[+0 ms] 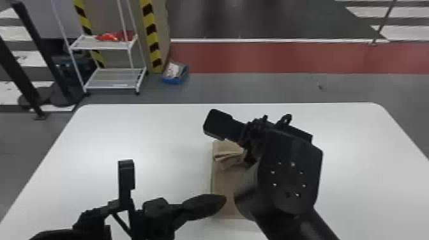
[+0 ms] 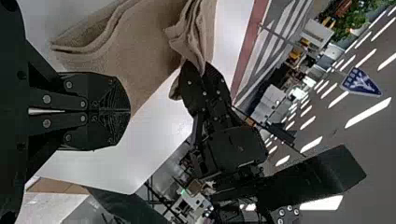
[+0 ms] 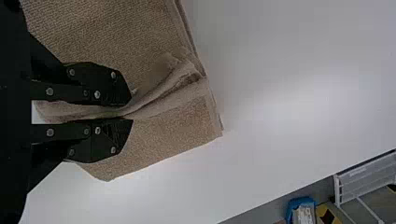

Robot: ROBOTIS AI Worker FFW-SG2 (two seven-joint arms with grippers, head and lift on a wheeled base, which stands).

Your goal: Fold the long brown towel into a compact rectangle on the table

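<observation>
Got the brown towel (image 1: 223, 178) lying in layers on the white table (image 1: 153, 134), pretty much midway between the left and right edges and a bit in from the far edge. Pinching a bunched-up ridge of it toward its far end with the right gripper (image 1: 249, 156), cloth squished right between the fingers. Also got the left gripper (image 1: 223, 198) hovering around the towel's left side, closer to the robot than the right one, fingers pressed flat together.
</observation>
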